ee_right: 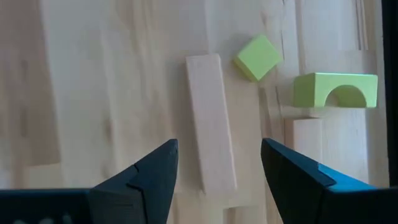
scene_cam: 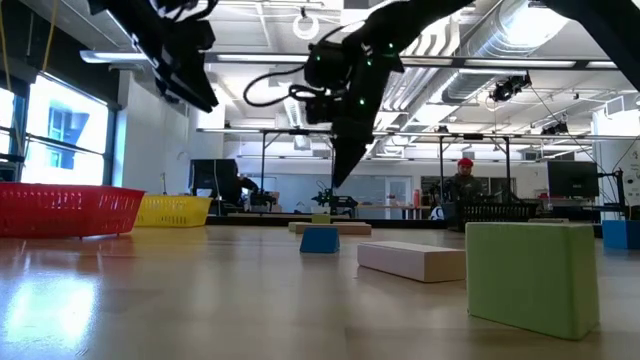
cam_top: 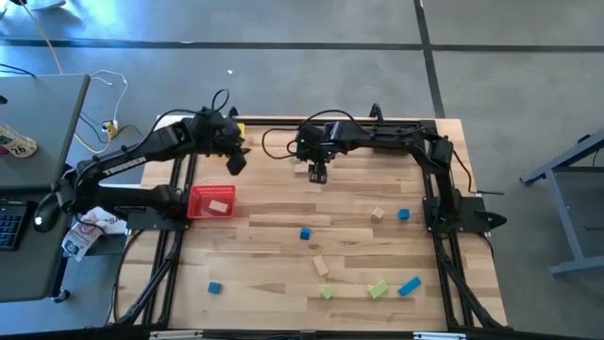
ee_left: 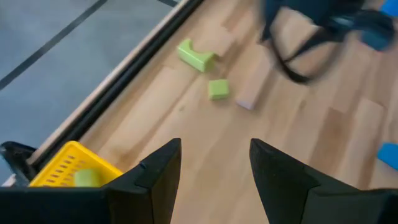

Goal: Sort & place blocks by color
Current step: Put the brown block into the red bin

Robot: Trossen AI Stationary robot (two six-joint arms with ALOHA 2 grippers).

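- Right gripper [ee_right: 217, 177] is hovering over the far end of the table [cam_top: 274, 283], fingers partly open, nothing in them.
- Lying right under it: a long tan bar [ee_right: 210, 121]. A green cube [ee_right: 258, 56] and a green arch block [ee_right: 335, 89] are sitting just beside it.
- Bar looks like plain wood, so prob. light, stiff, a bit slick. Best grab is across the narrow width, mid-length, so it isn't tipping.
- Left gripper [ee_left: 214, 171] is hanging spread and empty near the yellow bin [ee_left: 65, 167], w/ something green already inside.
- Red bin [cam_top: 211, 201] is holding one tan block [cam_top: 219, 205].
- Other blocks, blue, green and tan, are lying scattered over the near half, e.g. a blue cube [cam_top: 305, 232].
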